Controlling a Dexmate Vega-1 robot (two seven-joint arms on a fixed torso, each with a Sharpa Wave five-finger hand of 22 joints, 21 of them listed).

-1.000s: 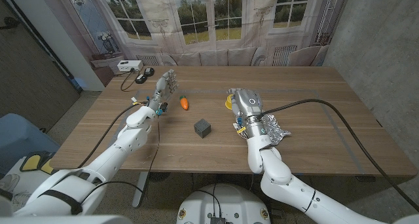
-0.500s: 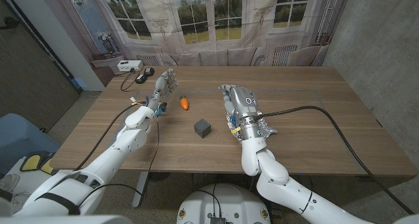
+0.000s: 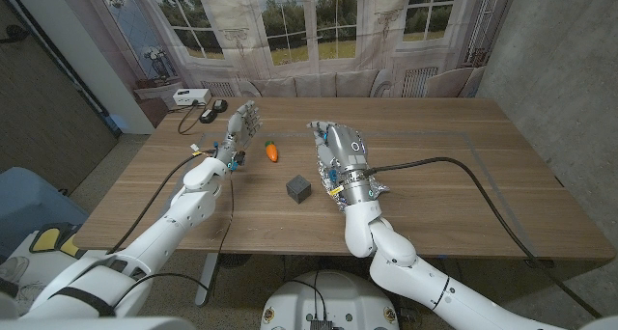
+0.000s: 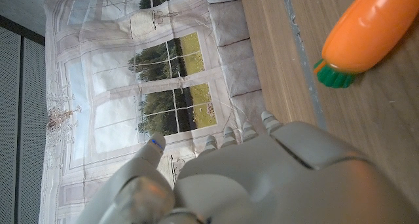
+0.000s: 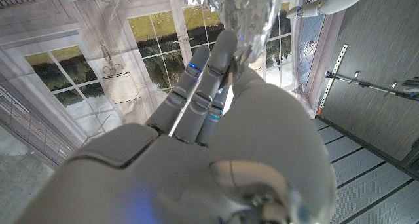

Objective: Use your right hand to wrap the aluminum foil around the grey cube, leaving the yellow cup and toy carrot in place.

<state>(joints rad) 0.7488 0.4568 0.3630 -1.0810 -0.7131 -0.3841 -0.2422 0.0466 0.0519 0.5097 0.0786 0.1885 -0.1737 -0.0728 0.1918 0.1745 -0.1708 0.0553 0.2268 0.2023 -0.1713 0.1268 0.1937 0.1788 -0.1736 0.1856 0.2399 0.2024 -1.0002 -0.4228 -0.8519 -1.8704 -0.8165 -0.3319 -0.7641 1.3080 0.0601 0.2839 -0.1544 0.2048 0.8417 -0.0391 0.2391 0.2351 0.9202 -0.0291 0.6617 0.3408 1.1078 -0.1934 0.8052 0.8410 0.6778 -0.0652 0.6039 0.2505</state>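
While raised, right hand (image 3: 340, 156) gripping foil (image 5: 245, 11)

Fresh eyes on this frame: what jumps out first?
The right robot hand is raised mid-table, holding crumpled foil, just right of the grey cube. The orange carrot lies behind the cube, close to the left robot hand, which holds nothing.

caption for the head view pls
Right hand holding aluminum foil beside grey cube; toy carrot nearby.
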